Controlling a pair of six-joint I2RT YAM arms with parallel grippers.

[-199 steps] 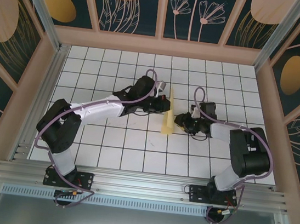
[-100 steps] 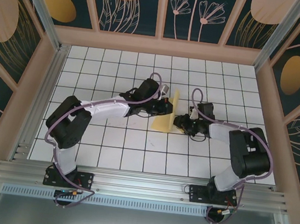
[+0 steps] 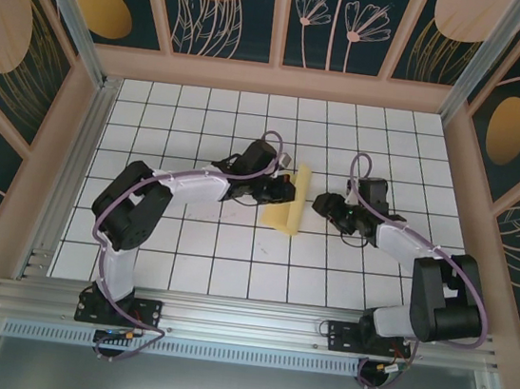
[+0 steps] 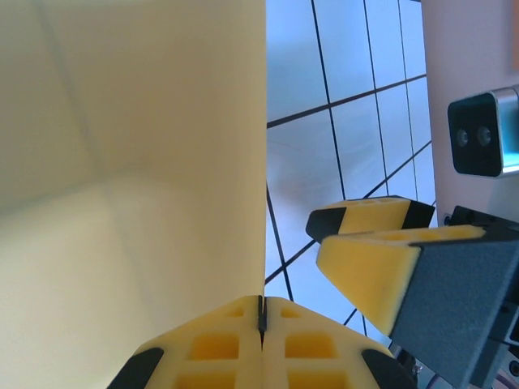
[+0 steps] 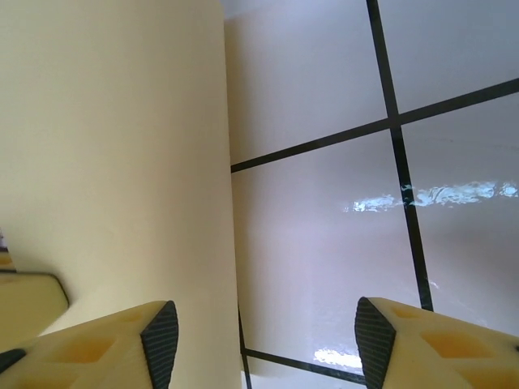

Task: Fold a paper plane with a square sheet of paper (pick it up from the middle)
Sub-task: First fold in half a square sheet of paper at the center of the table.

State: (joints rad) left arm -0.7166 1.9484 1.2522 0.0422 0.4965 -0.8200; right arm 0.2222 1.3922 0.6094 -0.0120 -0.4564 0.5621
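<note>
1. the left gripper (image 4: 261,312) is clamped tight. in its wrist view the two yellow fingers (image 4: 211,348) meet along a thin dark seam, and the straight edge of the paper (image 4: 146,162) runs down into that seam, so the paper is pinched there.
2. in the top view the left gripper (image 3: 282,191) touches the paper's 9 o'clock side, about halfway along its length.
3. the right gripper (image 5: 261,316) has its jaws well apart. white tile shows between its two fingers and nothing is pinched.
4. in the right wrist view the paper's (image 5: 113,146) straight edge falls inside that gap, close to the finger at 7 o'clock of the picture. whether they touch cannot be told.
5. in the top view the right gripper (image 3: 321,204) sits just beside the paper at its 3 o'clock side.
6. in the left wrist view the right gripper (image 4: 318,239) points toward the paper from 4 o'clock, and a strip of tile shows between its tips and the paper's edge.
7. the paper (image 3: 289,208) is pale yellow, folded narrow and creased. it runs from 12 to 6 o'clock, with the far end leaning slightly toward 1 o'clock and the near end wider.
8. it sits near the middle of the tiled table (image 3: 196,244), between the two grippers. it is lifted, not lying flat.
</note>
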